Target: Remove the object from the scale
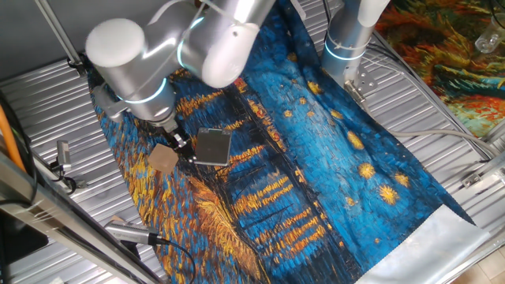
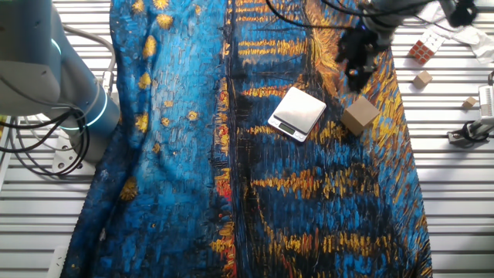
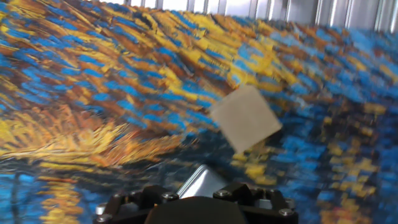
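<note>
The tan block (image 1: 164, 158) lies on the painted cloth just left of the scale (image 1: 211, 147), off its plate. In the other fixed view the block (image 2: 360, 116) sits right of the scale (image 2: 298, 113), with a small gap between them. My gripper (image 1: 180, 143) hangs well above the cloth between block and scale, holding nothing. It also shows in the other fixed view (image 2: 358, 68), above and apart from the block, its jaws looking spread. The blurred hand view shows the block (image 3: 245, 118) ahead and a corner of the scale (image 3: 202, 183) at the bottom; the gripper's black finger mounts show there too.
The blue-and-yellow cloth (image 2: 193, 154) covers the ribbed metal table (image 2: 455, 177). A second arm's base (image 1: 347, 39) stands at the back. A puzzle cube (image 2: 421, 51) and small wooden blocks (image 2: 421, 78) lie off the cloth's edge.
</note>
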Available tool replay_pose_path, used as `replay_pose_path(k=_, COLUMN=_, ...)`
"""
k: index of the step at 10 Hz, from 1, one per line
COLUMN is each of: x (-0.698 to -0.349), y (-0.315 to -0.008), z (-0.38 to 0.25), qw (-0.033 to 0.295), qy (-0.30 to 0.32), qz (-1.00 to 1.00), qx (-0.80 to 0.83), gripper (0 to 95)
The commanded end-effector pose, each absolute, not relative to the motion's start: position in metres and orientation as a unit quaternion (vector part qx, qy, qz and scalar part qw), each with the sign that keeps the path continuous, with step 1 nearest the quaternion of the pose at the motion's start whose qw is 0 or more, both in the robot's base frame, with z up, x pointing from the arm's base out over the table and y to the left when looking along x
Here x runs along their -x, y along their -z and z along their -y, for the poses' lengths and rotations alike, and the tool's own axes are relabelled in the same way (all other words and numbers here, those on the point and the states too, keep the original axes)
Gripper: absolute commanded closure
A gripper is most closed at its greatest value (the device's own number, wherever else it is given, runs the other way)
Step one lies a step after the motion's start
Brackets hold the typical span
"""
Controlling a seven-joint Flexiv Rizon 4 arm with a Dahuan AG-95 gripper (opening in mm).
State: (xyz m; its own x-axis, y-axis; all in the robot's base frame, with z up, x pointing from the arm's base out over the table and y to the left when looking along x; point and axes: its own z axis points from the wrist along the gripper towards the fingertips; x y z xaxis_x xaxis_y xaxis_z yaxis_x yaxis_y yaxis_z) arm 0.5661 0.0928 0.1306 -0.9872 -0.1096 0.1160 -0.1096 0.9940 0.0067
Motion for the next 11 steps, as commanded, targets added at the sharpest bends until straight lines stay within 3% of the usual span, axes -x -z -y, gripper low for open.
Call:
replay_pose_path(k=1, x=-0.5634, y=-0.1317, z=-0.0946, qw=0.058, qy=0.000, qz=0.997, qx=-0.051, gripper=95.0)
replay_pose_path(k=11, x=-0.5625, y=-0.1326, z=-0.0957, qw=0.058, qy=-0.002, qz=0.997, qx=-0.048, gripper=95.0)
